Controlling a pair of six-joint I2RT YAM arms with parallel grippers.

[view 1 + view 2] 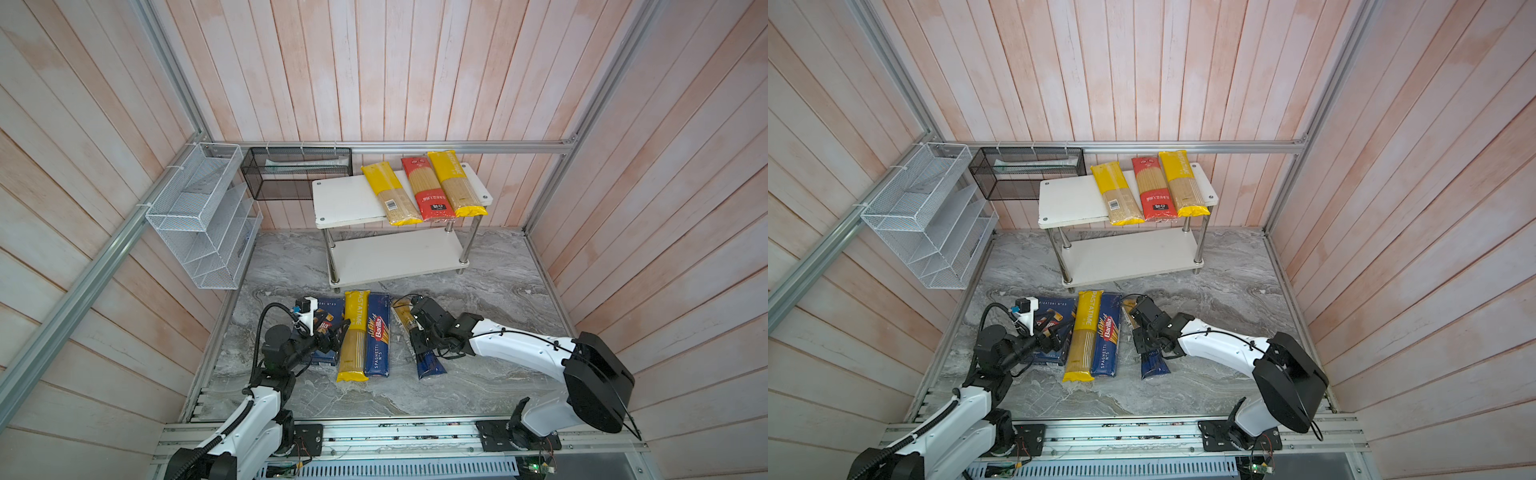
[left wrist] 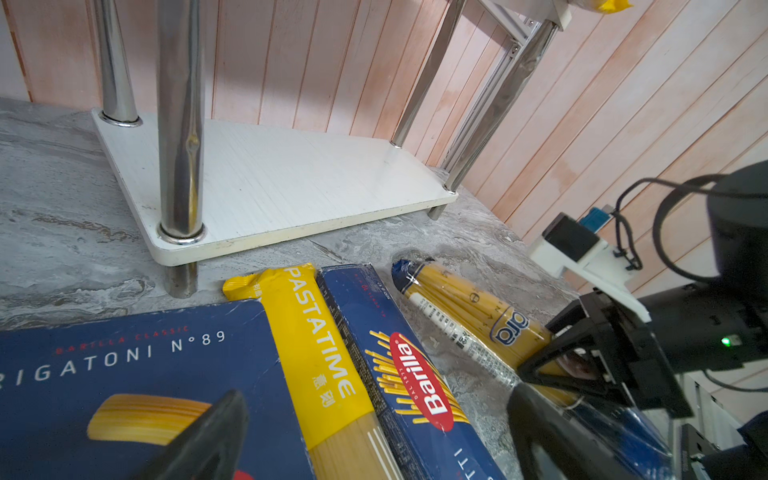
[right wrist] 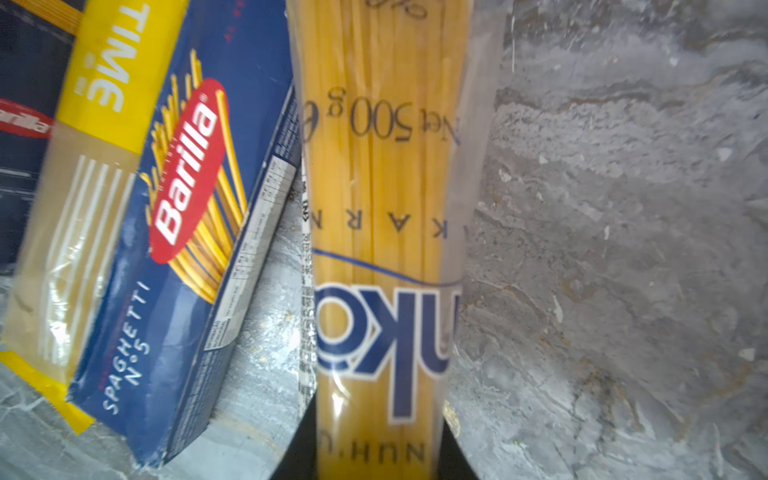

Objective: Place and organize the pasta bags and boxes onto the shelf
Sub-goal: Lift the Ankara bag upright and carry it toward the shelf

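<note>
The clear bag point(image 1: 430, 368) is held just off the marble floor at lower centre of both top views. The right gripper point(image 3: 376, 455) is clamped across its middle, likely for a balanced lift toward the shelf point(image 1: 353, 199). The left gripper point(image 2: 374, 399) stands parted over the wide box point(image 2: 124, 365). From above, the right gripper hides the bag's midsection.

Pale pink plank walls point(image 1: 415, 62) enclose a grey marbled table point(image 1: 498, 270); a white wire rack point(image 1: 199, 216) and black mesh basket point(image 1: 297, 172) hang far left.
</note>
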